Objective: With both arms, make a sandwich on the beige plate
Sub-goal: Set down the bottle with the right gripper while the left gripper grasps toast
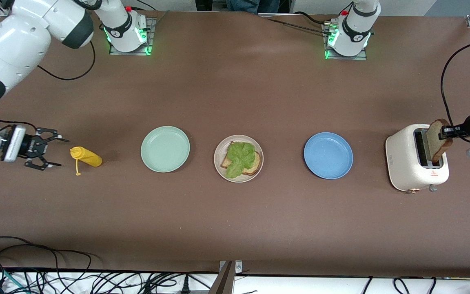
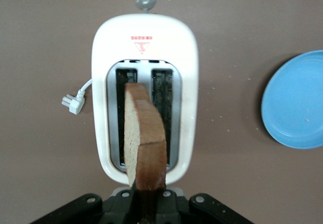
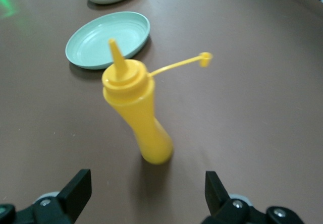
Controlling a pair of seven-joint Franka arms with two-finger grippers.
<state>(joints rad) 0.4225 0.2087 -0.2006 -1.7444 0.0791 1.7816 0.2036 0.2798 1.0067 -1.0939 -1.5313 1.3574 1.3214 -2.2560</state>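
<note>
Sandwich [image 1: 240,158] lay topless on the beige plate [image 1: 218,152] between mint and blue plates, so the left gripper [image 1: 447,131], pinching the toaster's bread slice [image 1: 438,139], needed a straight upward pull, while the right gripper [image 1: 49,154] waited spread beside the mustard bottle [image 1: 86,156].

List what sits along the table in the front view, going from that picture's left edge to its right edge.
Right claw → yellow squeeze bottle → mint green plate → beige plate with bread and lettuce → blue plate → white toaster.
</note>
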